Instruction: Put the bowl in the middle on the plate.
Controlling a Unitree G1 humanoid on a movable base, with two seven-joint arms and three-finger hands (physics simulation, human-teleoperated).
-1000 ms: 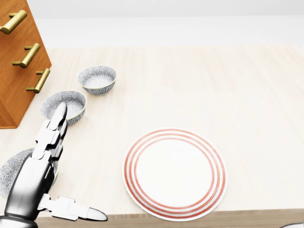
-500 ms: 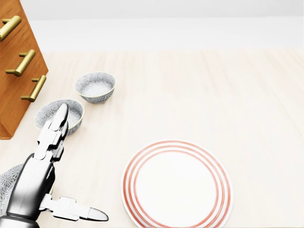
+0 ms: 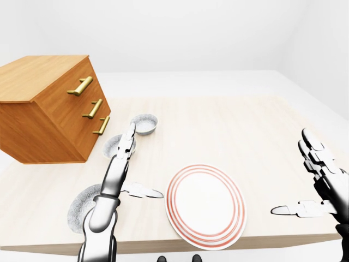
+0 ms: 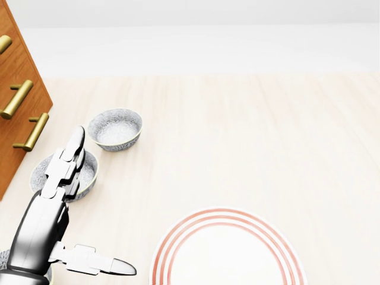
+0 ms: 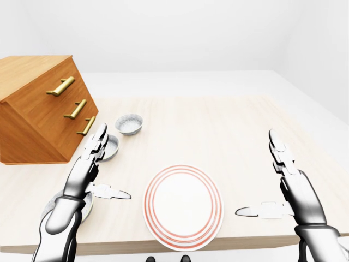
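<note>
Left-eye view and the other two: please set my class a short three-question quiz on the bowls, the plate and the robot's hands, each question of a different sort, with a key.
1. True or false: a bowl already sits on the plate.
2. Where is the middle bowl? A: on the plate. B: on the table, between the far bowl and the near bowl. C: stacked inside another bowl.
3. Fill the gap: the left hand and the right hand are both ___, holding nothing.

Key: 1 false; 2 B; 3 open.
</note>
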